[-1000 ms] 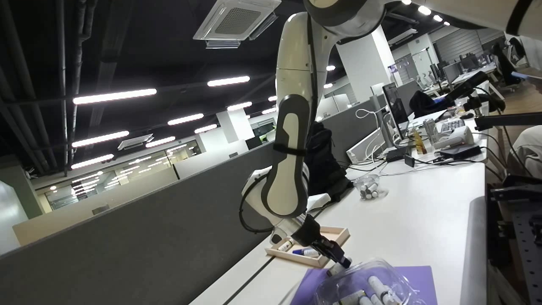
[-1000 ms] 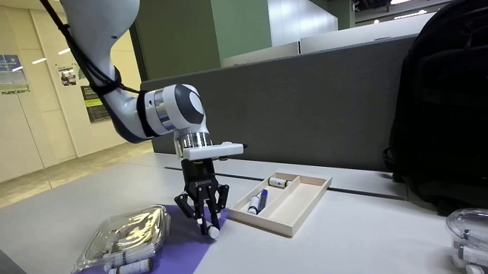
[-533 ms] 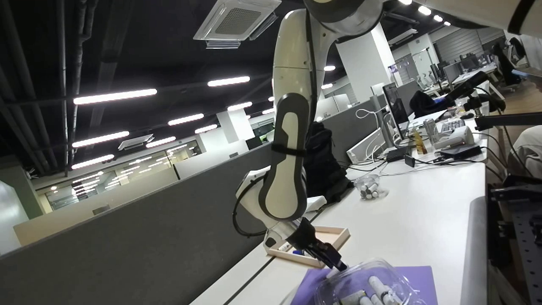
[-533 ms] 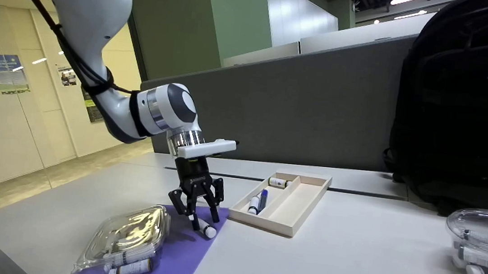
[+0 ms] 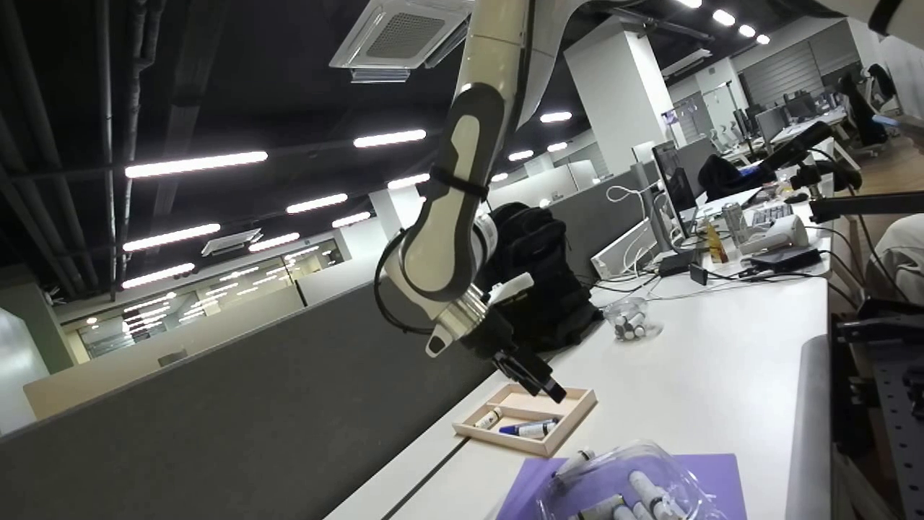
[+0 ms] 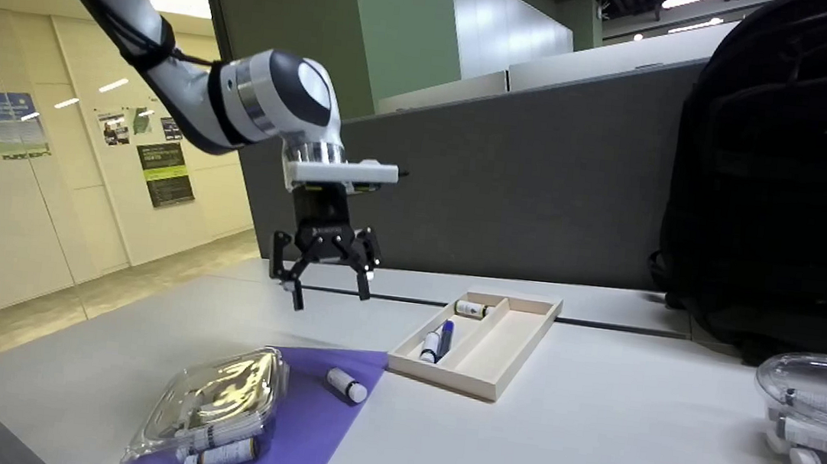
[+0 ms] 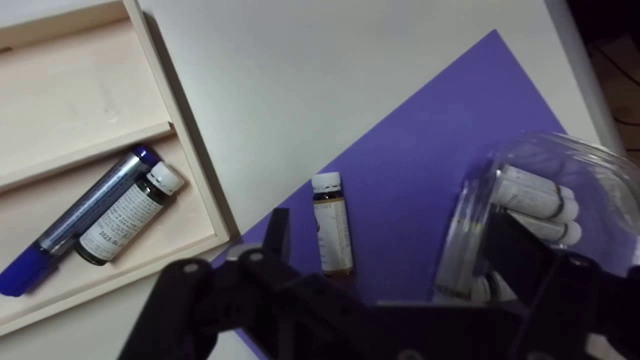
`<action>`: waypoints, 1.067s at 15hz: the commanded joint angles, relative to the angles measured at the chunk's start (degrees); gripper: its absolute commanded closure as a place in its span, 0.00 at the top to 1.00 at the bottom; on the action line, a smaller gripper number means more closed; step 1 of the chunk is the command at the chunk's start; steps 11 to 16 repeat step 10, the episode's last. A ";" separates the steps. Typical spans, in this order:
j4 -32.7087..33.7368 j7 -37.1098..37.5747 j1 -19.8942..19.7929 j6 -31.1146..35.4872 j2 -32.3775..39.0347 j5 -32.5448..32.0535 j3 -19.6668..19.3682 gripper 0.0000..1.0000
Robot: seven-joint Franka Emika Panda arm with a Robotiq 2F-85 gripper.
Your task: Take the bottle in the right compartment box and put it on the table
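Note:
A small white-capped bottle [image 7: 332, 230] lies on its side on the purple mat, which is spread on the white table [image 6: 591, 443]. Well above it in an exterior view, my gripper [image 6: 331, 294] hangs with its fingers spread wide and nothing between them. From the wrist, both fingertips [image 7: 278, 232] stand far apart, with the bottle below and near one of them. To the side sits the wooden compartment box [image 6: 444, 377]. One of its sections holds a bottle [image 7: 125, 222] beside a blue marker [image 7: 80, 205], plus another bottle [image 6: 471, 309] at the far end.
A clear plastic container [image 6: 219, 396] with several bottles sits on the purple mat [image 6: 315, 437]. A round clear tub [image 6: 824, 421] of bottles stands farther along the table. Behind are a black backpack [image 6: 787, 187] and the grey partition [image 6: 512, 173].
My gripper was around the bottle on the mat a second ago. Its fingers have spread, letting the bottle go, and it has risen well clear. The bottle stays lying on the mat.

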 commanded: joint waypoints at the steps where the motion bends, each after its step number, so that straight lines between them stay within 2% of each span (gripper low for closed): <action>1: -2.91 0.31 -2.57 -2.90 -9.62 6.58 0.16 1.00; 3: -3.70 0.59 -3.63 0.74 -13.04 9.46 -0.77 1.00; 5: -7.28 0.55 -4.42 5.84 -17.56 11.86 -1.49 1.00; 10: -15.16 1.76 -5.21 22.87 -23.33 16.94 -4.10 1.00; 16: -15.16 1.76 -5.21 22.87 -23.33 16.94 -4.10 1.00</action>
